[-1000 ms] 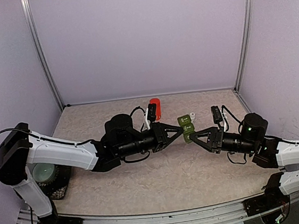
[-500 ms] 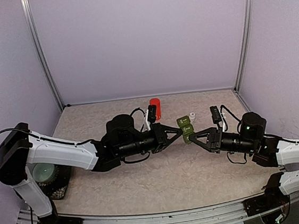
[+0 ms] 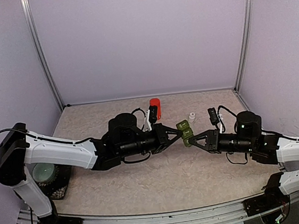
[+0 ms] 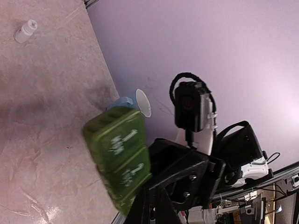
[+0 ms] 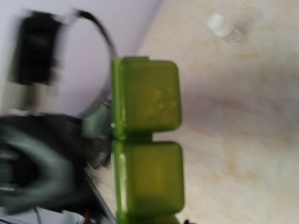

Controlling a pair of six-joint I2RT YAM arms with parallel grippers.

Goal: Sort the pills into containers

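Right jaws clamped tight on the green containers (image 3: 185, 131) mid-air over a mottled beige table (image 3: 146, 182), lilac walls (image 3: 142, 38) on three sides.

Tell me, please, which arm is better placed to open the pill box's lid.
Left, probably: the right tool is shut on the pill box, holding it up, while the left tool has its closed tip right at the box.

White print on containers (image 4: 122, 154) lids, too blurred to read.
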